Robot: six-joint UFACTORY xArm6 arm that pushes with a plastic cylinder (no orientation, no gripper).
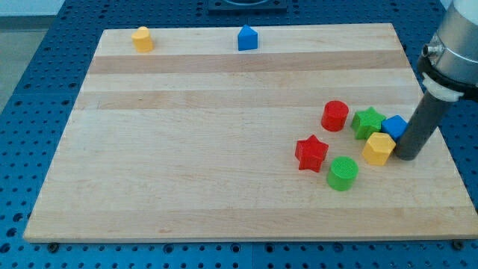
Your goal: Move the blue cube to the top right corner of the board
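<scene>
The blue cube (395, 126) sits at the view's right side of the wooden board (187, 149), about mid-height. It touches the green star (367, 122) on its left and the yellow hexagonal block (379, 148) below it. My tip (407, 155) rests on the board just right of the yellow block and just below and right of the blue cube, close against both. The rod rises up and to the right from there.
A red cylinder (335, 115), a red star (311, 152) and a green cylinder (343, 173) lie left of the cluster. A yellow block (142, 38) and a blue house-shaped block (247, 37) sit at the board's top edge.
</scene>
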